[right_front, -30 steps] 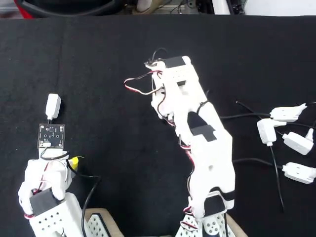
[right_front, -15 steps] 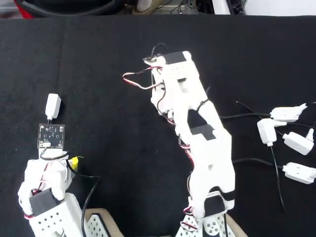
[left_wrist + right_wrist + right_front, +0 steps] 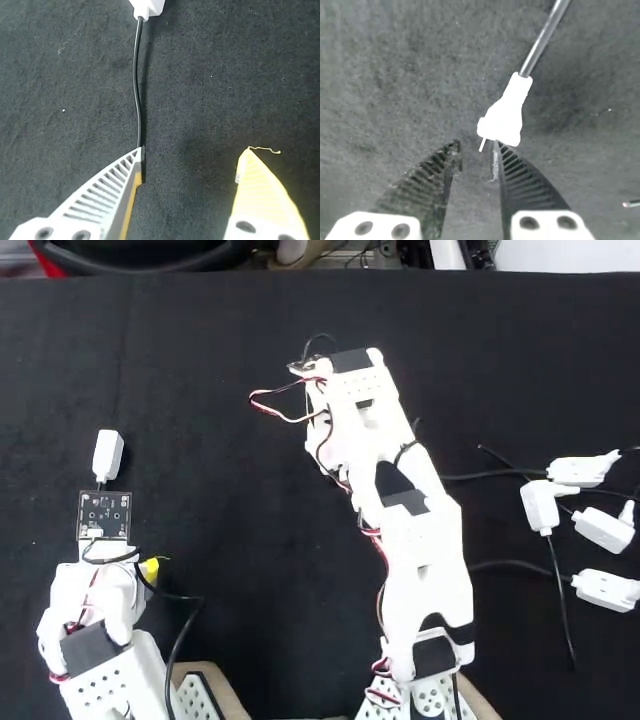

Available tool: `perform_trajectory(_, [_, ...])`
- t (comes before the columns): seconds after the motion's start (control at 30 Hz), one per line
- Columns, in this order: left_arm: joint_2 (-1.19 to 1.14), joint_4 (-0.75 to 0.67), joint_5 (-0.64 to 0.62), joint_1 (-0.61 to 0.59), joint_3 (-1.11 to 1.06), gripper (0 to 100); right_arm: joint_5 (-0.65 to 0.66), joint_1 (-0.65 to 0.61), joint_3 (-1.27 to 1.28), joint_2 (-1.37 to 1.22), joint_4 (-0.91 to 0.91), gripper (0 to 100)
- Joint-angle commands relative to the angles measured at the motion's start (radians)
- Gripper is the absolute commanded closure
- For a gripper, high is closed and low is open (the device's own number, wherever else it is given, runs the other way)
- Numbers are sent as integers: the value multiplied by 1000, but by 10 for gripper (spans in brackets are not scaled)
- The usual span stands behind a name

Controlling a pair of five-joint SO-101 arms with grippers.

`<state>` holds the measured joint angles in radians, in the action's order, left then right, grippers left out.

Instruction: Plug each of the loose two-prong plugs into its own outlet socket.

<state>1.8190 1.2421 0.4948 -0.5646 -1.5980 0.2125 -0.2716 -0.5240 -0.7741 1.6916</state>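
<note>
In the right wrist view a white two-prong plug (image 3: 502, 118) on a grey cable lies on the black cloth, just past my right gripper (image 3: 475, 149). The gripper is open by a narrow gap, and the plug's prongs (image 3: 483, 144) point into that gap. My right arm (image 3: 400, 510) stretches over the middle of the table and hides that plug in the high view. A white outlet socket lies at the left with its black cable (image 3: 137, 95) running back to the white finger (image 3: 112, 200). My left gripper (image 3: 194, 151) stands open behind it, holding nothing.
Several white plugs and socket pieces (image 3: 585, 525) with black cables lie in a cluster at the table's right edge. The left arm's base (image 3: 95, 640) is at the front left. Black cloth (image 3: 200, 390) covers the whole table.
The right arm's wrist has shifted slightly toward the far left. The left arm and the plugs have not moved.
</note>
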Motion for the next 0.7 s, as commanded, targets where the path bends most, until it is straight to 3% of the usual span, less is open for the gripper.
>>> perform_trajectory(0.0, [3, -18, 5, 8, 5, 701, 12, 26, -31, -4, -34, 886])
perform_trajectory(0.67, [3, -18, 5, 8, 5, 701, 86, 63, -76, -25, -78, 885])
